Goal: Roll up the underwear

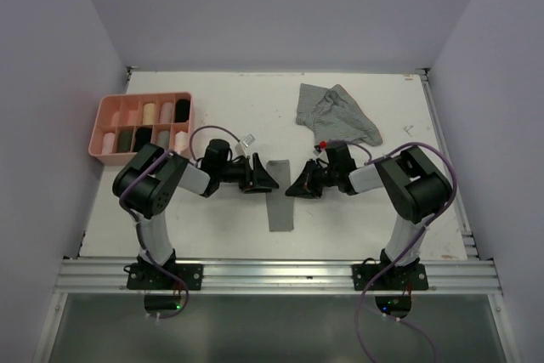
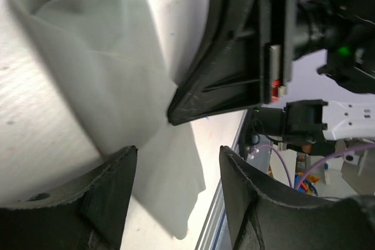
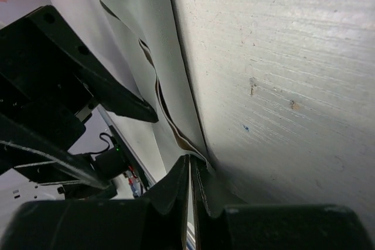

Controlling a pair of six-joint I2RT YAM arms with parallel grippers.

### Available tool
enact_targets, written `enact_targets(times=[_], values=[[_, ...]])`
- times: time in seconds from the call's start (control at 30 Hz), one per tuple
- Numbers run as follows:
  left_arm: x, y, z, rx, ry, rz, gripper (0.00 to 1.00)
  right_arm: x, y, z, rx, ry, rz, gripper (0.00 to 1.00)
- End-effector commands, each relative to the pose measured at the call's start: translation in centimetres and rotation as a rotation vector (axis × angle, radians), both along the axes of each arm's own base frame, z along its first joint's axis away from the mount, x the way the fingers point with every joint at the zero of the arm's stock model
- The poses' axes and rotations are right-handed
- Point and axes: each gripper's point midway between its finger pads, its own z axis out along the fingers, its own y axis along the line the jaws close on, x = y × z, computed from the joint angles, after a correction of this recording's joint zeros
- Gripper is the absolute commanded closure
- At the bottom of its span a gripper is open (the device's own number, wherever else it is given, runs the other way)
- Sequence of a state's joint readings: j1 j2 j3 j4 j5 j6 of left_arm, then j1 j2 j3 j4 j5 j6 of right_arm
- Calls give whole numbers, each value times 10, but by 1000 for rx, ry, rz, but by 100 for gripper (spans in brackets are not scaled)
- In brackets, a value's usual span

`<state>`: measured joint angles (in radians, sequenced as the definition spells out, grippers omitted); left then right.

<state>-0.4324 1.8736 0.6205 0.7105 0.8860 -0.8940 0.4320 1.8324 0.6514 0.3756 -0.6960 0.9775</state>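
Lab rig; alu rail (image 1: 280, 274)

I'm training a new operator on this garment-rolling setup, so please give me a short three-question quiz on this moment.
1. True or false: the crumpled grey striped cloth lies apart from both grippers.
2. What does the right gripper pinch?
3. Whose jaws stand apart? A the left gripper; B the right gripper; C neither.
Key: 1 true; 2 the edge of the flat dark grey folded garment; 3 A.
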Motion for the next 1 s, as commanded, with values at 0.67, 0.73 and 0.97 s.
enact_targets(times=[0.67, 0.73, 0.97], values=[[-28, -1, 42, -31, -140, -122, 40, 1, -5, 62, -16, -84, -6, 87], [-31, -2, 36, -21, -128, -129, 40, -2, -6, 62, -22, -74, -2, 87], [-28, -3, 11, 19, -75, -122, 40, -27, -10, 18, -74, 19, 34, 88]])
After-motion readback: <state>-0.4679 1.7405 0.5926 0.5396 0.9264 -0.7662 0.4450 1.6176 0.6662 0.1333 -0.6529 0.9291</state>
